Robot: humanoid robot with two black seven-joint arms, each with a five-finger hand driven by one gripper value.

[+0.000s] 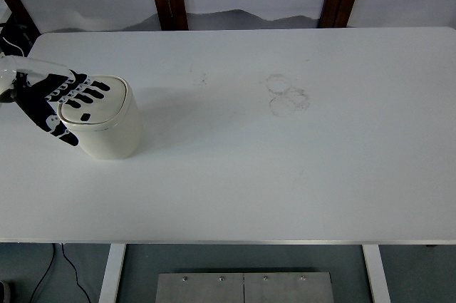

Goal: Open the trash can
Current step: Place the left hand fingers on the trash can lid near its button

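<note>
Can (107,128) sits upright at table's (285,175) left side, cream body, lid (92,100) looks flat and closed. Left hand (60,103) comes from the left edge, 4 fingers (85,93) stretched side by side over the lid top, thumb down at the can's left wall; resting or pressing, not gripping. Right hand out of view. Faint ring marks (288,95) mid-table, overlapping. Progress: hand placed on lid, opening not yet done, lid press or lift left

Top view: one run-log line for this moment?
left robot hand: fingers laid on trash can lid | lid: looks closed | can: upright, table left side | right robot hand: not in view
</note>
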